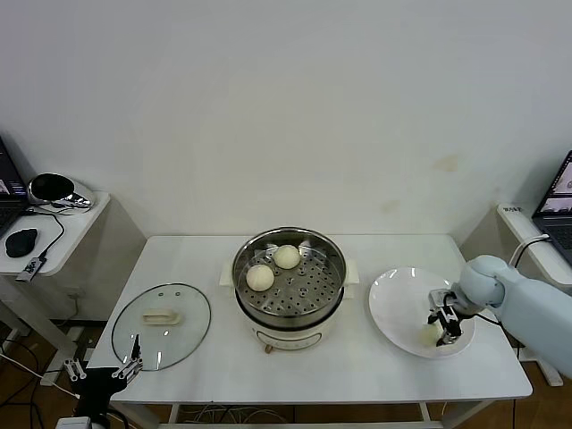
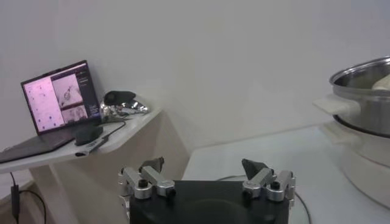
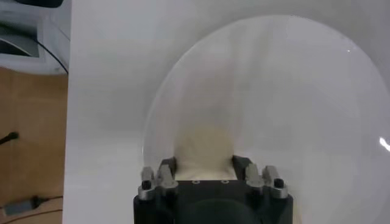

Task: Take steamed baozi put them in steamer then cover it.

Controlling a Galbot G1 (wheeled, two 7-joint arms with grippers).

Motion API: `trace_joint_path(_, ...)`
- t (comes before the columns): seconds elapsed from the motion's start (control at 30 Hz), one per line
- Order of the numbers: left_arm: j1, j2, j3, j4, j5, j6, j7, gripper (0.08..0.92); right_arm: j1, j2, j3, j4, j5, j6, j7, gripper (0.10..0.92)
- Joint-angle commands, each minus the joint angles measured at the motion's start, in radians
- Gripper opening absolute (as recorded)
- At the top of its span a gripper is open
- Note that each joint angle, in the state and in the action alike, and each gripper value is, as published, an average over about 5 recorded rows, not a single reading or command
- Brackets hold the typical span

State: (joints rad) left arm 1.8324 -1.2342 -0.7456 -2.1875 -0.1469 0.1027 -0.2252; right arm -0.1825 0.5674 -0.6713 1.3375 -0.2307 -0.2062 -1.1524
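The steamer (image 1: 332, 255) stands mid-table with two baozi (image 1: 260, 277) (image 1: 287, 256) on its perforated tray; its rim also shows in the left wrist view (image 2: 359, 91). My right gripper (image 1: 444, 326) is down on the white plate (image 1: 398, 299), closing on a third baozi (image 1: 430, 333). In the right wrist view this baozi (image 3: 204, 146) is between both fingers of the gripper (image 3: 204, 163), resting on the plate (image 3: 292, 91). A fourth baozi just shows beside the gripper. The glass cover (image 1: 192, 313) lies flat at the table's left. My left gripper (image 1: 103, 369) (image 2: 207, 165) is open and empty, raised at the table's front left corner.
A side table (image 1: 76, 234) on the left holds a laptop (image 2: 58, 100), a mouse (image 1: 21, 240) and a shiny object (image 1: 55, 190). Another laptop (image 1: 559, 201) stands on a stand at the right. The white table's front edge (image 1: 313, 398) runs close below the steamer.
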Motion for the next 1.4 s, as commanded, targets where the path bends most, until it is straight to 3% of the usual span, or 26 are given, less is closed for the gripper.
trace_joint_path(0.03, -0.002, 0.003, -0.002, -0.005, -0.002, 0.0, 0.0, 0.823, 0.164, -0.028, -0.08, 0.024, 0.074, -0.009, -0.021, 0.535)
trace_joint_path(0.27, -0.005, 0.005, -0.001, -0.01, -0.004, 0.0, -0.001, 0.823, 0.465, 0.005, -0.169, 0.027, 0.202, -0.016, -0.046, 0.534)
trace_joint_path(0.5, -0.006, 0.012, -0.01, -0.015, -0.014, 0.0, -0.002, 0.823, 0.78, 0.166, -0.346, 0.026, 0.344, 0.008, -0.049, 0.535)
trace_joint_path(0.83, -0.02, 0.005, -0.019, -0.013, -0.018, 0.001, -0.003, 0.823, 0.836, 0.423, -0.455, 0.068, 0.479, 0.112, 0.015, 0.543)
trace_joint_path(1.13, -0.023, -0.013, -0.031, -0.021, -0.017, 0.002, -0.002, 0.823, 0.756, 0.618, -0.545, 0.024, 0.425, 0.273, 0.04, 0.549)
trace_joint_path(1.4, -0.024, -0.022, -0.042, -0.027, -0.02, 0.001, -0.004, 0.823, 0.702, 0.673, -0.604, 0.013, 0.283, 0.417, 0.035, 0.559)
